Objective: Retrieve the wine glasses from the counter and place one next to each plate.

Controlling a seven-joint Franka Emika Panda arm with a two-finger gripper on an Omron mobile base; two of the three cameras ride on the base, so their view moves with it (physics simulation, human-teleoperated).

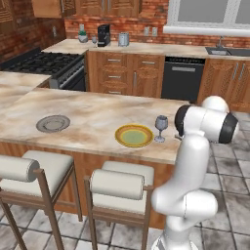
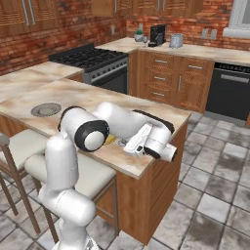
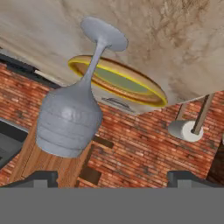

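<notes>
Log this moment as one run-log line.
gripper: open, holding nothing | wine glass: upright on island beside yellow plate | grey plate: no glass yet

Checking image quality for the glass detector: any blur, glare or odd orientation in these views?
Left base view: even flat lighting, wine glass beside yellow plate sharp, faint shadow. Right base view: no glare, arm blocks that spot. Hand view: rolled upside down, glass inverted, large, slightly soft; fingers dark at bottom.
</notes>
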